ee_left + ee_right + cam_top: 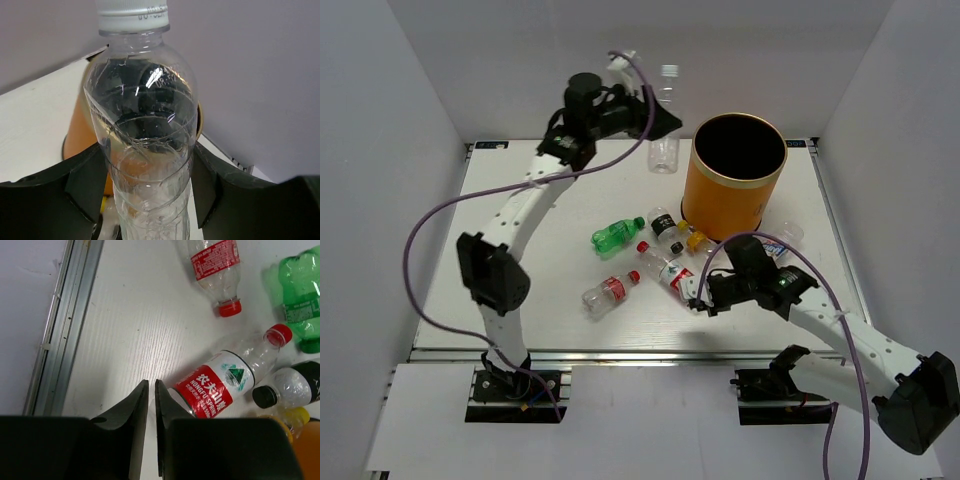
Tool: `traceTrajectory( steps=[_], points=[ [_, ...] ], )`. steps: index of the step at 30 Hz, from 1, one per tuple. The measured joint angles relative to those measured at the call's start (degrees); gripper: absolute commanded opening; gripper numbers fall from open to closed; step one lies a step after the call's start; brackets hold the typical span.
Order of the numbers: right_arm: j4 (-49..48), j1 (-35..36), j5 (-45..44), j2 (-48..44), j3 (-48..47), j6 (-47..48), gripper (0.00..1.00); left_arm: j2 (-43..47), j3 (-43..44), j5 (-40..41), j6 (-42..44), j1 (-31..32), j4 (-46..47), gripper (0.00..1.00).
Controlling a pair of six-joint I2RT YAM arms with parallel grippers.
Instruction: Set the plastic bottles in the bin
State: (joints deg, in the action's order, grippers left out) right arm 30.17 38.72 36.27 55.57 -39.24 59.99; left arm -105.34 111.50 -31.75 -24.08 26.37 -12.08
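White-capped clear bottle point(145, 140) is up in the air, upright, and the left gripper point(145, 195) is clamped on its body, one finger on each side. In the overhead view it hangs just to the left of the bin point(725, 205), not yet over the dark mouth. So this looks like the carry step on that side. The next move calls for swinging across until the bottle clears the rim, then letting go.

Down on the table point(125, 330) there's plenty left: a green bottle point(618, 235), a black-capped one point(663, 225), a yellow-capped one point(696, 240) and two red-labelled bottles. The right gripper point(151, 385) is hovering above the base end of the nearer red-labelled bottle point(220, 385), its fingers nearly together with nothing between them. It has missed the bottle, by the look of it. It'll need to spread, shift over the label and close again.
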Motion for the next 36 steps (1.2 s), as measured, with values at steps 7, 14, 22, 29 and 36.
traceTrajectory(
  steps=[7, 14, 22, 29, 36],
  points=[
    [0.1, -0.1, -4.9, -9.6, 3.3, -5.9, 0.16, -13.5, 14.5, 3.9, -0.2, 8.6, -0.2, 0.09],
    [-0.5, -0.1, -11.5, -14.4, 7.6, -11.5, 0.16, -15.8, 17.7, 6.9, -2.9, 11.4, 6.6, 0.14],
    [-0.8, -0.1, -13.7, -14.4, 8.8, -13.8, 0.32, -24.0, 23.3, 12.3, -5.4, 13.9, 12.7, 0.40],
    [-2.4, -0.1, -16.3, -15.2, 9.2, -15.7, 0.72, -28.9, 23.3, 17.9, -5.4, 15.1, 9.3, 0.99],
    [-5.7, -0.9, -23.6, -14.0, 10.0, -16.3, 0.76, -23.9, 22.7, 22.7, -1.4, 15.1, 2.1, 0.99]
  ],
)
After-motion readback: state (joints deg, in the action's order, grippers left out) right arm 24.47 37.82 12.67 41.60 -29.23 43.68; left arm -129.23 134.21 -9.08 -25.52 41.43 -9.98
